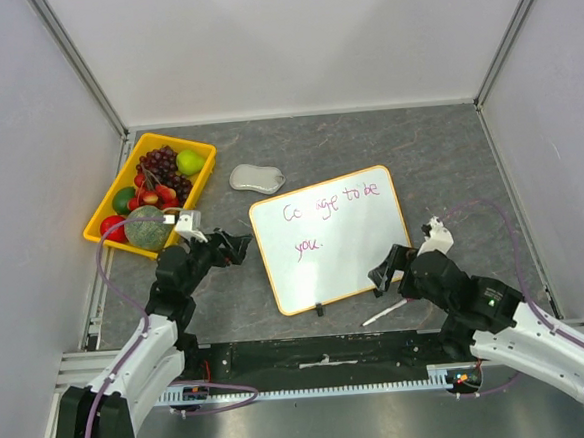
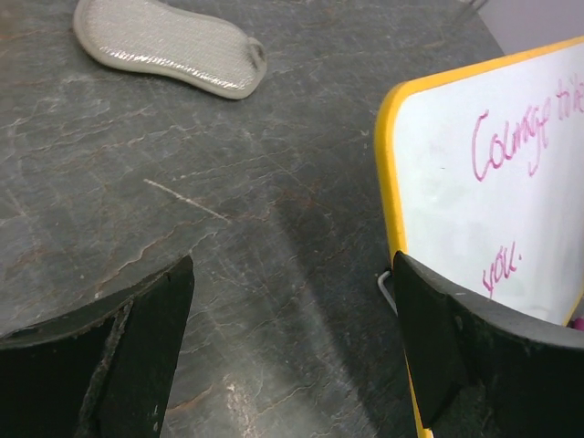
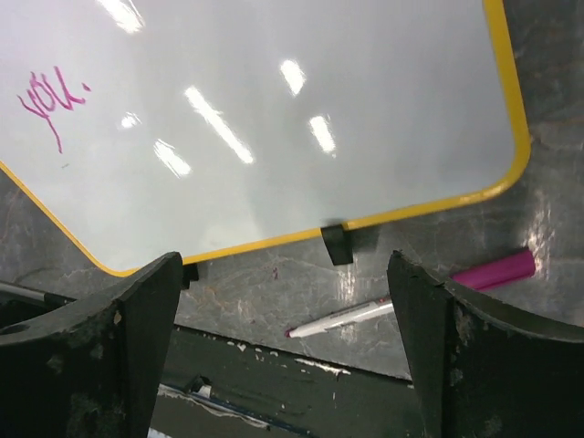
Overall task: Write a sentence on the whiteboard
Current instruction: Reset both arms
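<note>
- The board (image 1: pixel 333 238) lies in the middle of the worktop (image 1: pixel 448 158), turned slightly. Its near edge is close to the worktop's near edge.
- The sentence (image 1: pixel 329 208) is on it in magenta cursive, reading roughly "Courage to be you." The task looks done or nearly so.
- The right hand (image 3: pixel 283 347) has its fingers wide apart and holds nothing. It hovers over the board's near right corner.
- The pen (image 3: pixel 365 315) lies on the worktop below that hand, just near of the board's edge and beside a clip foot (image 3: pixel 336 245).
- The left hand (image 2: pixel 292 347) is also spread and empty. It is raised, just beside the board's left rim.
- Risk: the pen's tip looks bare. Left lying there it could mark the worktop or dry out.
- Risk: the pen is round and close to the near edge. A brush from the right hand could roll it off.
- Risk: the ink may be fresh. If either hand sweeps across the board, it would smear the words.
- Risk: the left hand's inner finger is almost at the rim, so a sideways move lower down would shove the board.
- The pad (image 1: pixel 256 177) and the tray (image 1: pixel 102 224) sit further back, the tray right beside the left hand.
</note>
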Controlling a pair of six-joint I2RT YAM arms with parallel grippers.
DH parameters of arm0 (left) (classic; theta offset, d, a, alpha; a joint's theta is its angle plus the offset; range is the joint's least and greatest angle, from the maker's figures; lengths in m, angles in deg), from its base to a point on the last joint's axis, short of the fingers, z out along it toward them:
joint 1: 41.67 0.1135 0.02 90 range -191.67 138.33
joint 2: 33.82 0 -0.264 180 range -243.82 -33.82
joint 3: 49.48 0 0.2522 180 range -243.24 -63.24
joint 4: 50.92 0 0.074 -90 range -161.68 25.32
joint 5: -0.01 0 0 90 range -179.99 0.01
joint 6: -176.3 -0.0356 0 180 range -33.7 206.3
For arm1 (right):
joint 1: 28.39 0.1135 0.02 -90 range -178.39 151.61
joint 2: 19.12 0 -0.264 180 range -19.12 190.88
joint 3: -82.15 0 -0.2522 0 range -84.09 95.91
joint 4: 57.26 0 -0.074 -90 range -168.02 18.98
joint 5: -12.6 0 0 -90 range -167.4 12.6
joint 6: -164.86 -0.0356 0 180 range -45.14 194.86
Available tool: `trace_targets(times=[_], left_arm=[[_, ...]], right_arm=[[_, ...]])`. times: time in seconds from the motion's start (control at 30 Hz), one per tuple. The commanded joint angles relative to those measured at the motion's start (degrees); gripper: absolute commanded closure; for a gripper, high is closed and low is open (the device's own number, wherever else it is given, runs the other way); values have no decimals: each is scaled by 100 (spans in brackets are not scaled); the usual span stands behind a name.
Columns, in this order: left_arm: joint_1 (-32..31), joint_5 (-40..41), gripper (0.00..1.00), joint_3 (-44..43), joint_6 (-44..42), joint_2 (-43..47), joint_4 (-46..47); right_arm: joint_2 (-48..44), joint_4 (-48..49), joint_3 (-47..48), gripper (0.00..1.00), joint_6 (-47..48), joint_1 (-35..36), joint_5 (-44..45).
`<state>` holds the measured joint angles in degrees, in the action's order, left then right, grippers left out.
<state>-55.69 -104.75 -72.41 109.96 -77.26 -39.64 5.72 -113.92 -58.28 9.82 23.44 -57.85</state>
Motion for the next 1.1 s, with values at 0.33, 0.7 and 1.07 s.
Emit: trace_targets(times=[0.33,0.7,1.07], left_arm=[[-13,1607,5,-1226,525,942,-2958],[-13,2470,5,-2677,719,433,-4516],[-22,2882,4,-3029,534,222,-4411]], right_arm=[[2024,1704,1814,2,2978,-15,1569],[2745,2540,2324,2,3690,-208,1473],[3158,2874,2676,2,4306,-2140,-222]])
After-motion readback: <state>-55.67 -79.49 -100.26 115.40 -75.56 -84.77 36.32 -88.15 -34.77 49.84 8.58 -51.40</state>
